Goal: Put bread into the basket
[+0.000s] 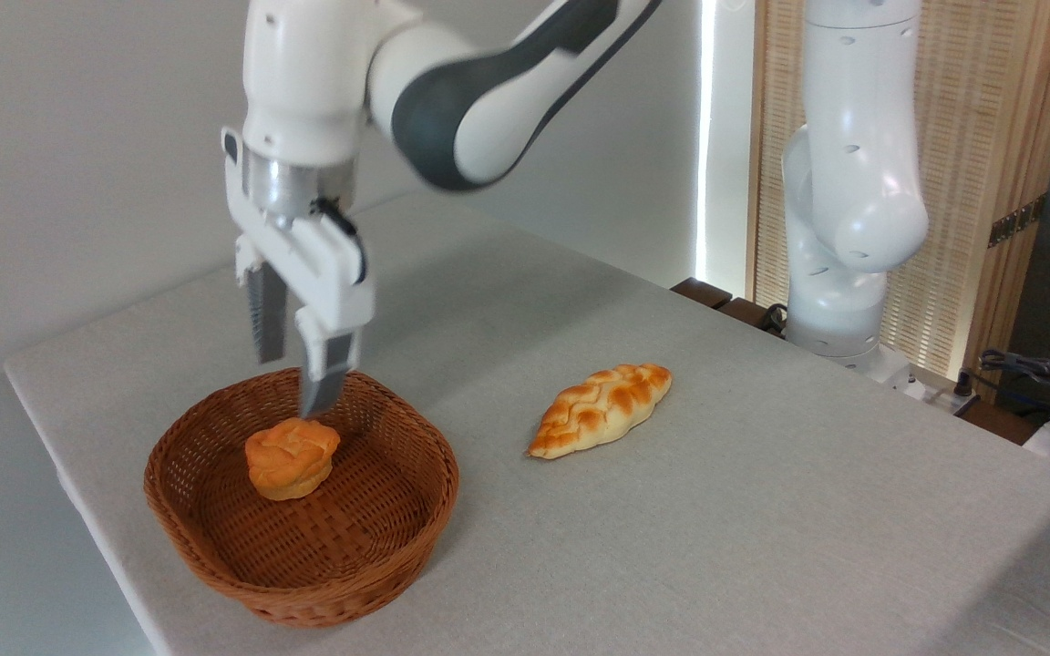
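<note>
The bread [292,457], a small round golden-orange bun with a cracked top, lies inside the brown woven basket [215,538] at the table's near left. My gripper [293,383] hangs just above and behind the bun, fingers pointing down and spread apart, open, with nothing between them. The nearer fingertip ends close above the bun's top; whether it touches cannot be told.
A longer braided loaf [602,408] lies on the grey cloth-covered table [762,510] to the right of the basket. The arm's white base [839,301] stands at the far right edge, with cables [1044,378] beyond it. The table's left edge runs close beside the basket.
</note>
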Controlling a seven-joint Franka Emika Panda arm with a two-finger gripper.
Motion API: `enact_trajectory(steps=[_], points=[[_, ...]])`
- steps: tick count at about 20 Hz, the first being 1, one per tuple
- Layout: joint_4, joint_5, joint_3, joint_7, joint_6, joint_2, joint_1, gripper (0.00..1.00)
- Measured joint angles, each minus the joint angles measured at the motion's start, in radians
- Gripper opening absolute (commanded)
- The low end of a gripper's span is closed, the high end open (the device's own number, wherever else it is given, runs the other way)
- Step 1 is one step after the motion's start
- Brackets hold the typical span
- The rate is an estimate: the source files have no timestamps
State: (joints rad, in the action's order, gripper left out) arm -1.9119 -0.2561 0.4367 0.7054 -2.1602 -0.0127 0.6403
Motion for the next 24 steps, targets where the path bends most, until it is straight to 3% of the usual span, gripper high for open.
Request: enact_trajectory(steps=[2,4,7,10,15,24], points=[[0.072,0.000,-0.048,0.005,0.178,0.033,-0.104,1.00],[0.130,0.017,-0.142,0.010,0.297,0.048,-0.233,1.00],[0.167,0.133,-0.276,0.011,0.393,0.043,-0.350,1.00],[0.241,0.189,-0.331,0.002,0.482,0.007,-0.370,1.00],[0.353,0.171,-0.333,-0.007,0.536,-0.036,-0.436,1.00],[0.369,0.167,-0.339,-0.012,0.538,-0.034,-0.454,1.00]])
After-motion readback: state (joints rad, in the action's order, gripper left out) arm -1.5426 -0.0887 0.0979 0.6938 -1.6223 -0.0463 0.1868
